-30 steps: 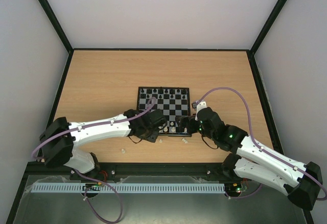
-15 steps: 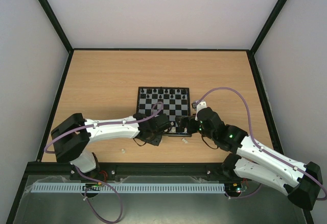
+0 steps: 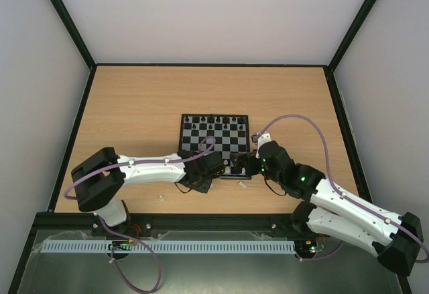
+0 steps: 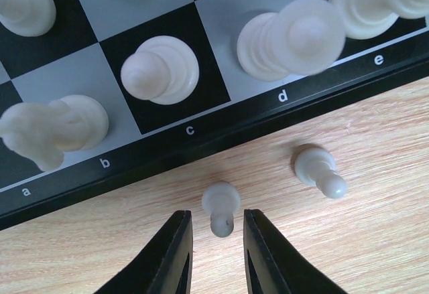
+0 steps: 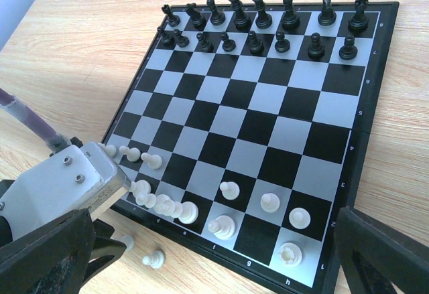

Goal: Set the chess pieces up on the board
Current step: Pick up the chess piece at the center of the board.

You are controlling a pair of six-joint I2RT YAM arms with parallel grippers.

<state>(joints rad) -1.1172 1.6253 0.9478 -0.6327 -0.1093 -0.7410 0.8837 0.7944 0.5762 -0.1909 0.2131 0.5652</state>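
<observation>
Top view — board (image 3: 214, 133) mid-counter (image 3: 134, 100); left hand (image 3: 216, 168) and right hand (image 3: 242, 165) at its near edge.
Left wrist — white pawn (image 4: 220, 207) standing on the counter just off the c–d edge, between the left hand's slightly parted fingers, not gripped; second pawn (image 4: 319, 171) standing near it.
Right wrist — right hand spread wide, empty; black pieces (image 5: 261, 23) fill the two far rows, white pieces (image 5: 268, 203) scattered over the near rows.

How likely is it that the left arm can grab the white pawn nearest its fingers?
Likely yes: the left gripper is open, and the pawn stands on the table, partly between its fingers, nothing blocking.
</observation>
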